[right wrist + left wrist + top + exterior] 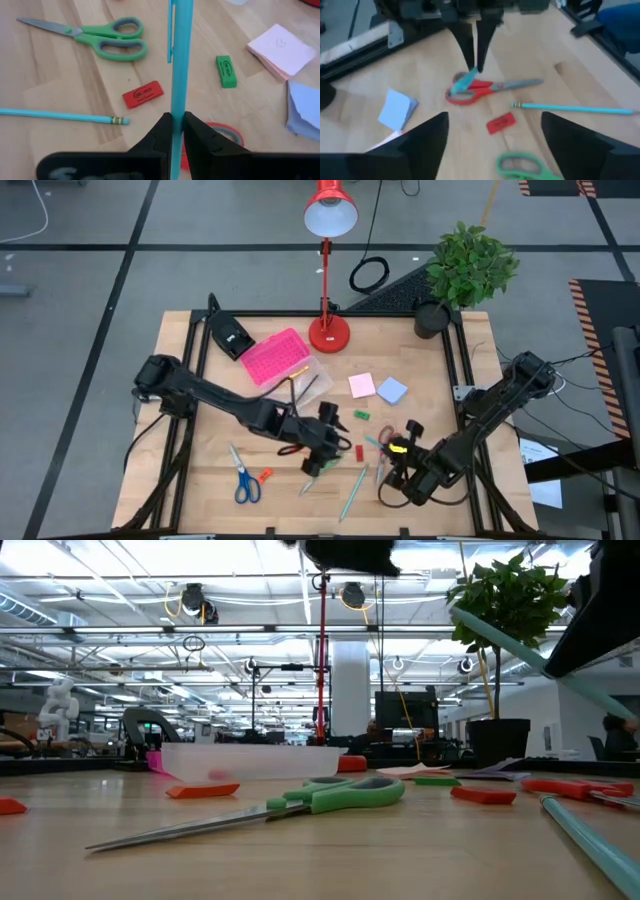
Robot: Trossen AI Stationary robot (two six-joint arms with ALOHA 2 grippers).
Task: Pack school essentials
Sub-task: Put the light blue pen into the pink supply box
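your right gripper (177,131) is clamped on a teal pen (181,55), fingers pinched tight against its barrel, holding it above the table over the red-handled scissors (480,89). just beyond it on the wood lie a red eraser (143,93), a green eraser (226,70), a teal pencil (60,116) and the green-handled scissors (107,39), with the pink sticky notes (280,49) and blue sticky notes (304,110) side by side farther off. your left gripper (318,452) hovers near the table's middle, fingers spread wide. the blue-handled scissors (244,478) sit toward the left front, an orange eraser (265,475) just beside them.
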